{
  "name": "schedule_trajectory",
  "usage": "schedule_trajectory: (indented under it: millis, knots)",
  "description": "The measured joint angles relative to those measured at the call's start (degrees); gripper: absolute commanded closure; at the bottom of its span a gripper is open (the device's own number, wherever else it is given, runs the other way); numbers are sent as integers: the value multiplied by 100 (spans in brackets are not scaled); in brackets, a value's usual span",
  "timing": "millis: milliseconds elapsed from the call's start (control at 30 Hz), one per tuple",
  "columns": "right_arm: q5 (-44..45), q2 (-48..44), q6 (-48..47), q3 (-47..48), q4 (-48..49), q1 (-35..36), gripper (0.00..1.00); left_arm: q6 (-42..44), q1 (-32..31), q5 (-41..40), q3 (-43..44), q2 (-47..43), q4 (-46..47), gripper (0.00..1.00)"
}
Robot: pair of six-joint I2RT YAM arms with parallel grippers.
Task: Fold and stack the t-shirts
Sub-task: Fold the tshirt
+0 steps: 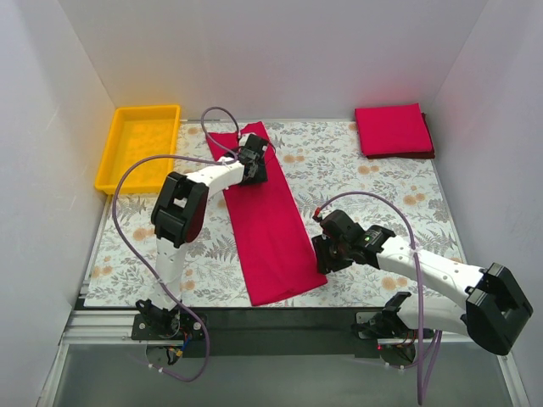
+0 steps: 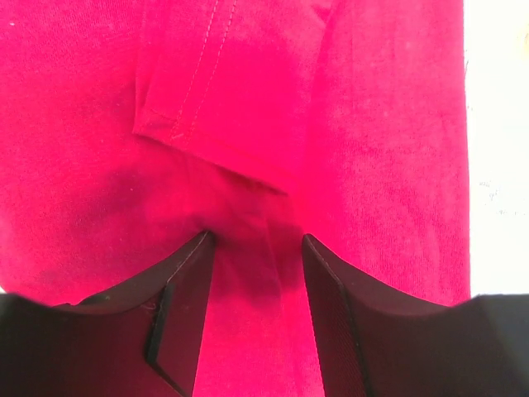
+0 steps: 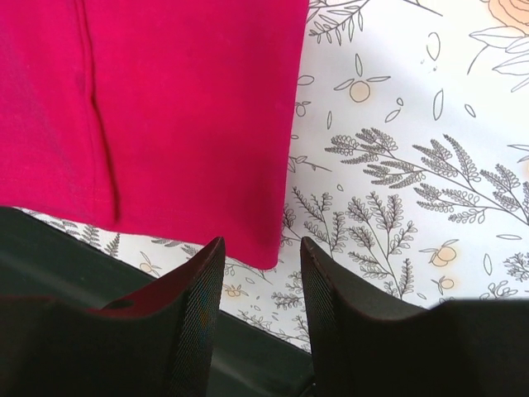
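long t-shirt [image 1: 270, 229]: crimson, folded into a narrow strip, lying flat and slanted across the desk [image 1: 365, 178], from left of centre at the far edge down to the middle of the near edge
folded t-shirts [image 1: 392, 129]: same crimson, a square stack in the far right corner
left pincer [image 1: 253, 161]: down on the far end of the strip, fingers partly apart with cloth puckered between them; cannot tell whether it is clamped
right pincer [image 1: 327, 253]: released, fingers apart with nothing between them, just beside the strip's near right corner
yellow tray [image 1: 146, 108]: far left corner, well apart from both shirts
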Motion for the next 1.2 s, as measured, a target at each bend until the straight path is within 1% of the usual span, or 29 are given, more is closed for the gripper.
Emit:
schedule_trajectory:
  millis: [167, 200, 300, 367, 467, 567, 700, 800, 900, 1033, 1133, 1200]
  knots:
    - [50, 271, 15, 2, 136, 0, 52, 280, 96, -107, 369, 264, 72, 48]
    - [70, 317, 15, 13, 168, -4, 52, 345, 114, -136, 428, 304, 94, 43]
    - [114, 492, 13, 125, 203, -39, 52, 466, 146, -157, 586, 398, 92, 35]
    - [129, 601, 13, 210, 249, -59, 53, 461, 160, -127, 586, 376, 22, 27]
    - [131, 660, 15, 251, 330, -79, 53, 306, 162, -35, 308, 138, -59, 18]
    - [116, 708, 20, 264, 354, -96, 54, 24, 122, 35, -365, -553, -378, 18]
    - [44, 791, 24, 264, 389, -109, 54, -476, -37, 57, -1207, -1884, -911, 19]
    - [-31, 901, 24, 264, 479, -111, 55, -955, -352, 63, -1853, -3110, -1268, 21]
    - [-129, 1029, 24, 264, 566, -111, 55, -1405, -708, 111, -2575, -4079, -1650, 23]
    - [-205, 1187, 22, 262, 660, -111, 57, -2107, -1222, 339, -3569, -4780, -2194, 27]
    - [-245, 1255, 22, 258, 680, -111, 59, -2645, -1648, 570, -4205, -5062, -2492, 27]
    - [-291, 1283, 24, 238, 688, -111, 62, -3027, -2002, 748, -4518, -5202, -2649, 27]
